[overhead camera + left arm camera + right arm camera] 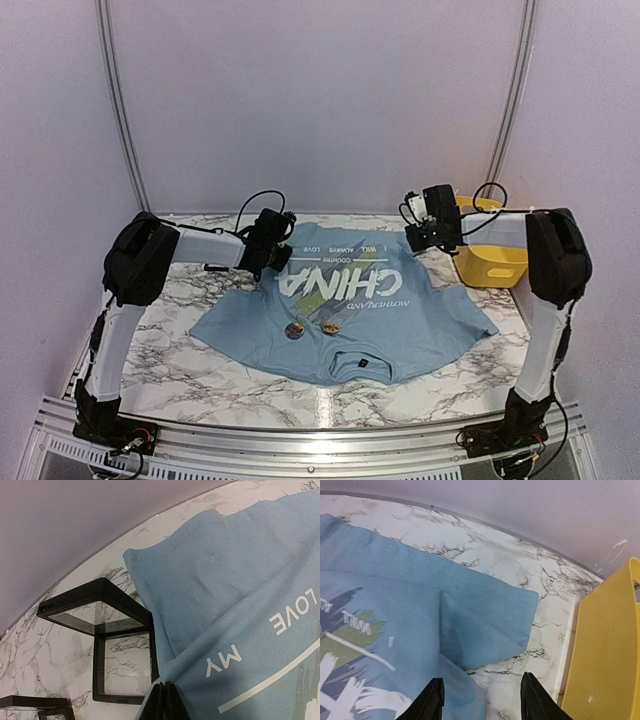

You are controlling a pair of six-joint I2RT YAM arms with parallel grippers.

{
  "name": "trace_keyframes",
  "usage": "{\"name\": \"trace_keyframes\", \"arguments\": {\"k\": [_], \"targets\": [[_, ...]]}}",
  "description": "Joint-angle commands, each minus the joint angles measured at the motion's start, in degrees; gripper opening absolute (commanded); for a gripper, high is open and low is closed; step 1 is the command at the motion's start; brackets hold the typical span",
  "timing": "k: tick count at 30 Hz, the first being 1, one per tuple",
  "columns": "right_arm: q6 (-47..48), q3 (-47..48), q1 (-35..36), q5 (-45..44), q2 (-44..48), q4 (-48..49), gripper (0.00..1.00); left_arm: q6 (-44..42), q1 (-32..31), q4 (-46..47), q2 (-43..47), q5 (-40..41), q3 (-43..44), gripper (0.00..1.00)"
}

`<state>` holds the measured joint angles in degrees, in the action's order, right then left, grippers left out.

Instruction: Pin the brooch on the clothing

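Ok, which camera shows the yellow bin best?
Top external. The yellow bin shows there with its rim and front wall at the table's far right, though the right arm crosses in front of it. Right wrist catches only one yellow wall, beside the T-shirt corner. Left wrist shows none of it.

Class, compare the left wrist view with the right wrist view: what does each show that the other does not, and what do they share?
Only left wrist: black-framed display boxes, the words MY LOVE, and the left fingers shut on the edge of the blue T-shirt. Only right wrist: the yellow bin, open right fingers and a folded shirt corner. Both: the T-shirt on the marble table.
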<state>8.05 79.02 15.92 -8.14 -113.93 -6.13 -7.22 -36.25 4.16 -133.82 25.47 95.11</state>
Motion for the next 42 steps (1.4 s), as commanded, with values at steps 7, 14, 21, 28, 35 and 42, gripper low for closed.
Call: {"name": "trace_keyframes", "arguments": {"k": [7, 14, 21, 28, 35, 42], "targets": [[-11.5, -14.1, 12.5, 0.5, 18.1, -12.3, 0.26, -0.9, -1.7, -1.4, 12.8, -1.3, -6.6, 0.61], [-27.4, -26.3, 25.9, 5.4, 24.7, -20.5, 0.00, 9.0, -8.9, -8.0, 34.1, -4.1, -29.9, 0.60], [-36.8, -34.6, 34.5, 11.2, 24.0, -19.6, 0.00, 17.2, -15.4, -13.1, 36.2, -5.8, -44.0, 0.48], [-45.5, -39.7, 40.1, 13.4, 32.0, -30.1, 0.00, 24.3, -17.9, -21.2, 39.9, -7.6, -50.4, 0.47], [-48.3, -38.7, 42.1, 16.4, 37.8, -36.4, 0.00, 31.6, -24.6, -30.8, 42.7, -15.4, -52.1, 0.50], [-35.3, -22.2, 24.7, 13.8, 38.0, -39.9, 0.00, 22.2, -19.6, -40.0, 48.3, -11.7, -38.4, 0.61]]}}
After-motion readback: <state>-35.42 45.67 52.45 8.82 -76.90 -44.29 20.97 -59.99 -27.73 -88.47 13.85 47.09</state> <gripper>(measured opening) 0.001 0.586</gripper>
